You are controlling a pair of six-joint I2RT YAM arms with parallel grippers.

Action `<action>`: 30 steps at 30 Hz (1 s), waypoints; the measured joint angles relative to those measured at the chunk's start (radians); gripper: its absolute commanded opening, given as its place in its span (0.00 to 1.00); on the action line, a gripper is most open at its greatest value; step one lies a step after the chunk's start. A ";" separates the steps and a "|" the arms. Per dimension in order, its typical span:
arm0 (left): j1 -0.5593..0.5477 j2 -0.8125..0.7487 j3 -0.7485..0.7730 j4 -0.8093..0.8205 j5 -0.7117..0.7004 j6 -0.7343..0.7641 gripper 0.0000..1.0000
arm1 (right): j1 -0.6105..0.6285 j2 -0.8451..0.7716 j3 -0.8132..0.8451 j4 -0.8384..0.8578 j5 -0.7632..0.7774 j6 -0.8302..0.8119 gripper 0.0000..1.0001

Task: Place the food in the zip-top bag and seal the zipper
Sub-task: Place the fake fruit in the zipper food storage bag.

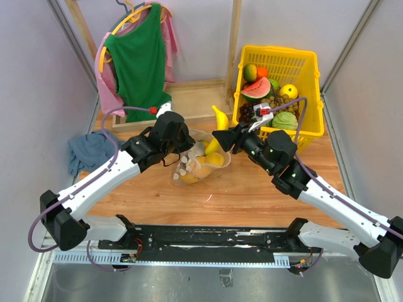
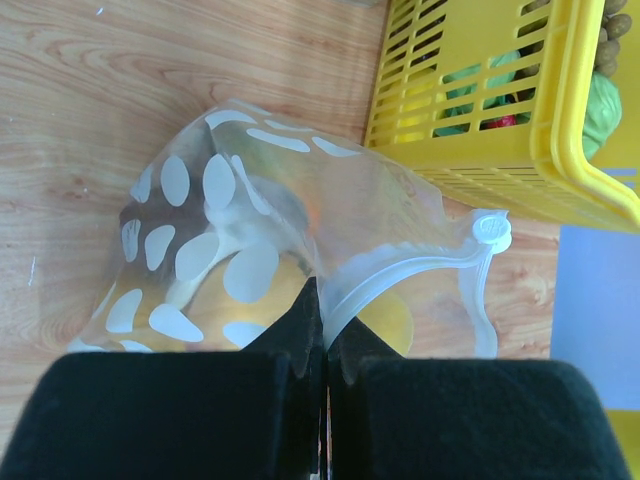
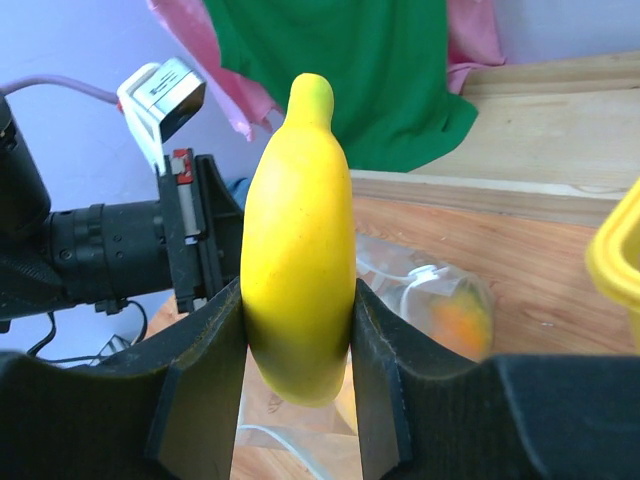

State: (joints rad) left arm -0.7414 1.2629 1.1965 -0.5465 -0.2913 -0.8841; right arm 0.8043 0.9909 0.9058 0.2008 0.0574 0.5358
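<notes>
The clear dotted zip-top bag lies on the wooden table between the arms with yellow and orange round fruits inside. My left gripper is shut on the bag's mouth edge, pinching the pale zipper strip and holding it up. My right gripper is shut on the yellow banana, held upright just above the bag's mouth. The banana also shows in the top view, beside the right gripper.
A yellow basket with watermelon, grapes, orange and other toy fruits stands at the back right. A blue cloth lies at the left. Green and pink garments hang on a wooden rack at the back.
</notes>
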 measured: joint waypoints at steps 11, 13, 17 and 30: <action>0.000 0.005 -0.001 0.014 0.019 -0.042 0.00 | 0.094 0.034 -0.055 0.034 0.076 0.019 0.38; 0.000 0.005 -0.005 0.022 0.022 -0.049 0.00 | 0.106 0.047 -0.068 0.032 0.074 0.024 0.41; 0.000 0.005 -0.023 0.030 0.026 -0.066 0.00 | 0.127 0.065 -0.088 0.021 0.074 0.032 0.55; 0.000 0.005 -0.033 0.037 0.034 -0.083 0.00 | 0.137 0.074 -0.063 -0.093 0.050 -0.029 0.77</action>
State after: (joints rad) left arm -0.7414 1.2678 1.1637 -0.5098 -0.2573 -0.9672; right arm 0.9413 1.0645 0.8425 0.1081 0.1074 0.5064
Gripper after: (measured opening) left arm 0.009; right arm 0.765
